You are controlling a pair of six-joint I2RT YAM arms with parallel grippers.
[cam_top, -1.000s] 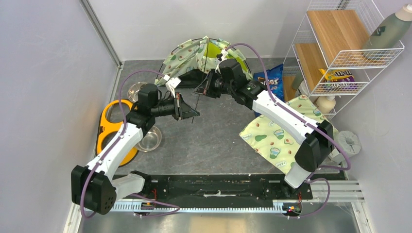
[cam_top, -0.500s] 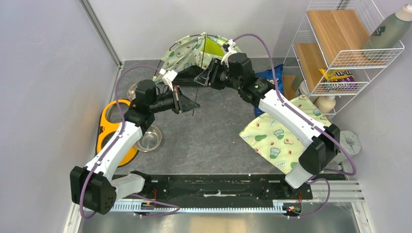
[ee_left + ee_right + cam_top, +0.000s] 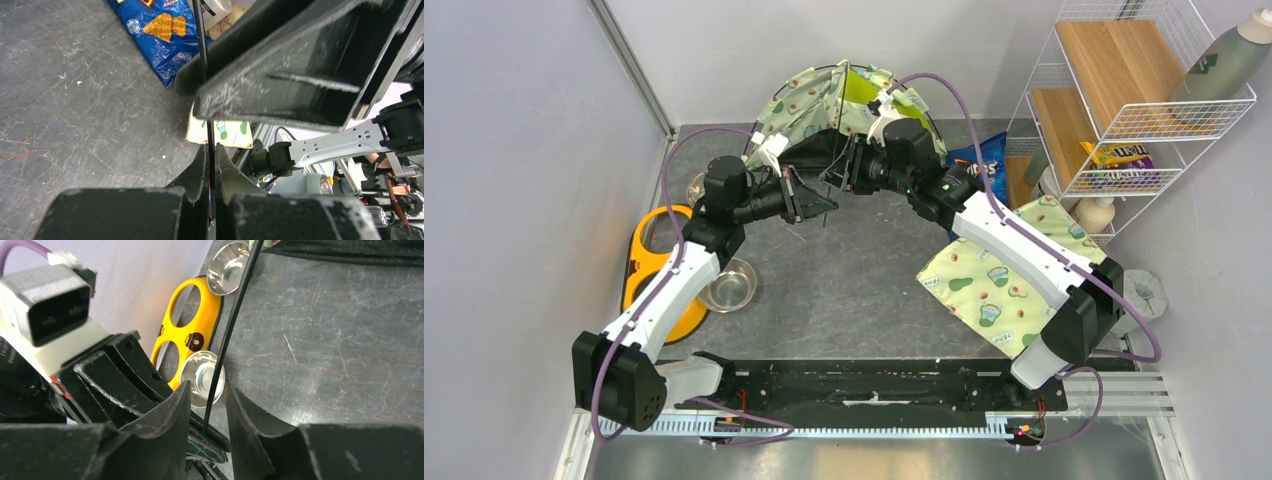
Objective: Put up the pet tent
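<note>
Pet tent (image 3: 816, 100) at back of worktop (image 3: 854, 290), half-raised. Left end effector (image 3: 211, 160), just in front of tent, clamped on black pole (image 3: 234, 315). Right end effector (image 3: 207, 405) gripped the pole a second ago. Its fingers now straddle it, parted, likely regrasping to flex it.

on the yellow candy bag (image 3: 1125, 156) lying in the white wire rack (image 3: 1214, 105), the brown letters "m&m's" can be read. on the blue snack bag (image 3: 160, 37), what looks like the cut-off word "ranch" is made out just below a pictured chip; the print in the small round white seal beside it is too small to be read. a dark round logo is seen on the yellow bowl holder (image 3: 192, 341), but its words cannot be read.
</note>
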